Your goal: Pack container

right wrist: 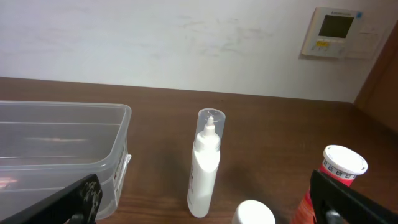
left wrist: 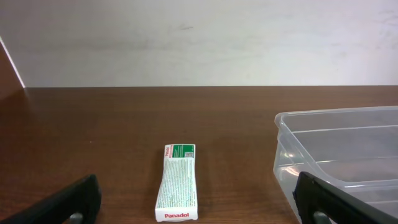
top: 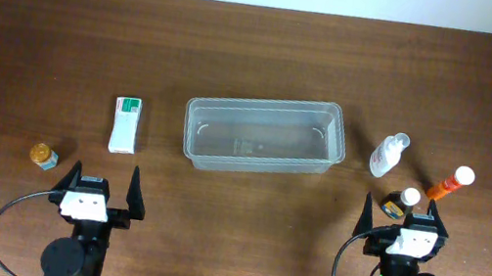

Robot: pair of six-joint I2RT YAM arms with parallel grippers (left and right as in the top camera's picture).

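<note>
The container (top: 264, 135) is a clear shallow plastic tub at the table's middle, holding nothing; it also shows in the left wrist view (left wrist: 339, 155) and the right wrist view (right wrist: 62, 146). A white and green Panadol box (top: 125, 124) lies left of it (left wrist: 177, 182). A small amber jar (top: 44, 157) sits at far left. A white spray bottle (top: 388, 155) (right wrist: 205, 165), an orange tube with white cap (top: 451, 182) (right wrist: 329, 180) and a small white-capped bottle (top: 403, 202) (right wrist: 252, 214) stand at right. My left gripper (top: 104, 186) (left wrist: 199, 208) and right gripper (top: 404, 221) (right wrist: 208, 208) are open and empty near the front edge.
The wooden table's far edge meets a white wall (left wrist: 199, 43). A wall thermostat panel (right wrist: 336, 32) shows in the right wrist view. Black cables (top: 10, 220) loop beside each arm base.
</note>
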